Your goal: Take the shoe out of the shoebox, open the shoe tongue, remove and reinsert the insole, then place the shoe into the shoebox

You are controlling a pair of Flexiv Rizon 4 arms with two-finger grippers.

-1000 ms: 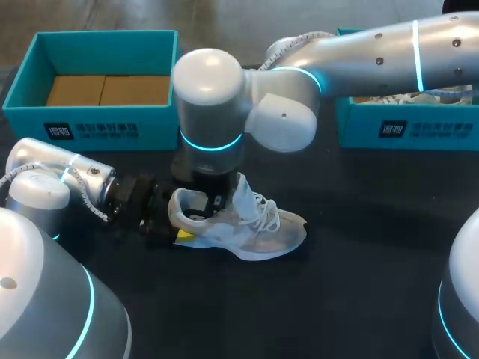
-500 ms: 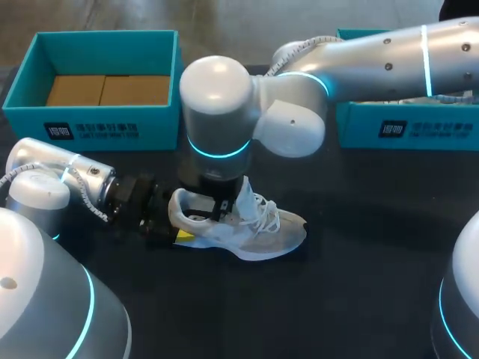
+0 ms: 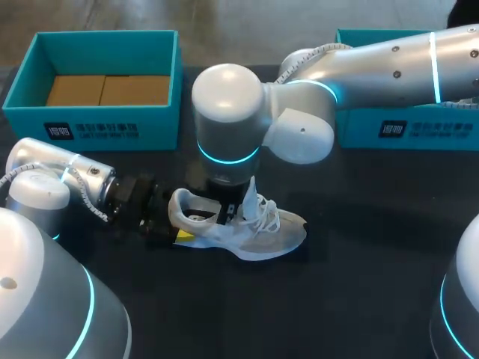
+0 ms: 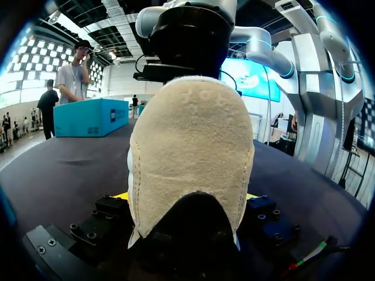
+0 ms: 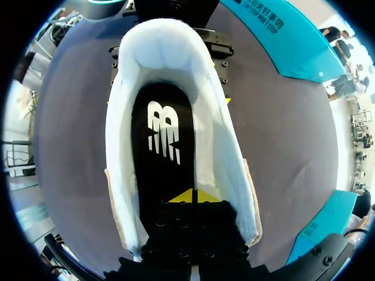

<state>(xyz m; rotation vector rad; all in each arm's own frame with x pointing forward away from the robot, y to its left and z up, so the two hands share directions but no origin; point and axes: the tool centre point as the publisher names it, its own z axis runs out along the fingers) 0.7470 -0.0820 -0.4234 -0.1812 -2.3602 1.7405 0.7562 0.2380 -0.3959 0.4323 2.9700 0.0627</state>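
While your left gripper [image 3: 178, 226] clamps the shoe [image 3: 254, 228] by the heel from 9 o'clock, mid-table, toe to 3, the right gripper [image 5: 193, 198] sits closed on the insole [image 5: 161, 146]. Risks: closed tips may skid without catching it, and a hard pull could tug the heel free.

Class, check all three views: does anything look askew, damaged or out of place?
Nothing stands out. The shoe stands upright on the table, heel clamped in the left gripper; its insole lies flat under the right gripper.
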